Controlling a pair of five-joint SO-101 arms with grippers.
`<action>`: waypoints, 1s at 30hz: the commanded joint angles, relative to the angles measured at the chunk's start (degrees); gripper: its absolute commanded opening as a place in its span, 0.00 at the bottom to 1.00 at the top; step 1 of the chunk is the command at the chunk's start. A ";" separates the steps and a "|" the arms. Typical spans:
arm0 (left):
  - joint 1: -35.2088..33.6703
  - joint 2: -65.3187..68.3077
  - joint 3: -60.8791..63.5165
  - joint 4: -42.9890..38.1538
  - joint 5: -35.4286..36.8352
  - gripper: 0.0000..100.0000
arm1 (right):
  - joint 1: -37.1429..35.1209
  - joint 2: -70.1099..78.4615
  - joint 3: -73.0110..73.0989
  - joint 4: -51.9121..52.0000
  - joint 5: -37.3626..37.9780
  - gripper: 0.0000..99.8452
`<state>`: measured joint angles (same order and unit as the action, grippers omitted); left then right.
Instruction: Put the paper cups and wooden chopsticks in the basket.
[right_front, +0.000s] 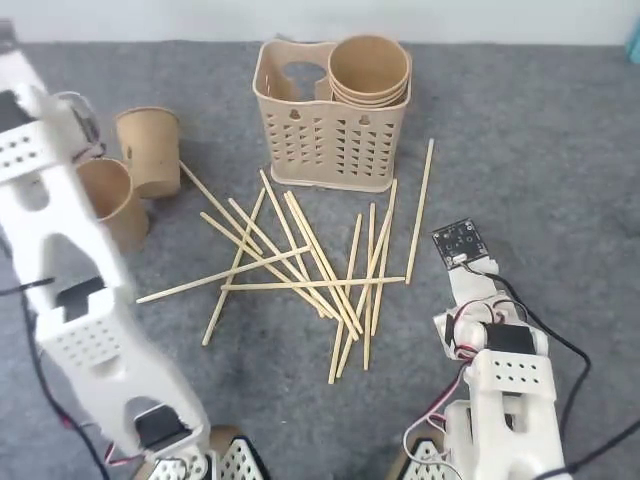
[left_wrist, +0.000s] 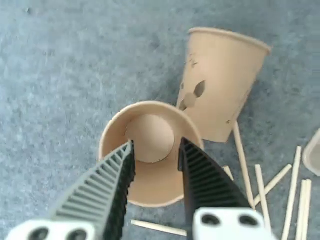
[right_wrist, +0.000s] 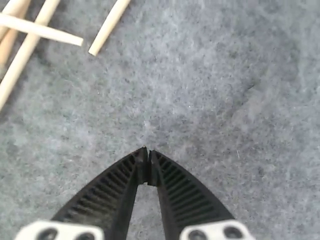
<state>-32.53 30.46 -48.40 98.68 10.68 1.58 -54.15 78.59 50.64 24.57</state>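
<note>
A paper cup (left_wrist: 150, 170) stands upright on the grey mat, mouth up. My left gripper (left_wrist: 156, 146) hovers open right over that mouth, touching nothing. A second paper cup (left_wrist: 220, 82) sits close beside the first. From the high view the two cups (right_front: 148, 150) (right_front: 108, 200) are at the far left, partly under the left arm (right_front: 70, 270). The beige basket (right_front: 300, 140) at the back holds stacked cups (right_front: 368, 68). Wooden chopsticks (right_front: 300, 265) lie scattered in front of it. My right gripper (right_wrist: 148, 165) is shut on nothing, low over bare mat.
Chopstick ends (right_wrist: 107, 27) lie a little beyond the right gripper. The right arm (right_front: 500, 370) rests at the front right, just right of the chopstick pile. Open grey mat stretches to the right of the basket.
</note>
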 joint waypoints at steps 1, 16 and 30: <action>-0.53 -4.40 7.16 1.32 -2.11 0.14 | -0.48 -1.10 -0.18 -0.92 0.88 0.01; 3.96 -5.10 6.29 1.85 -12.48 0.14 | -0.48 -1.10 -0.18 -0.66 0.97 0.01; 6.42 6.51 6.02 -1.41 -21.80 0.14 | -0.48 -1.10 -0.18 -0.57 0.97 0.01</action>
<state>-27.08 31.96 -39.87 98.33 -10.68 1.49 -54.15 78.59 50.64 24.92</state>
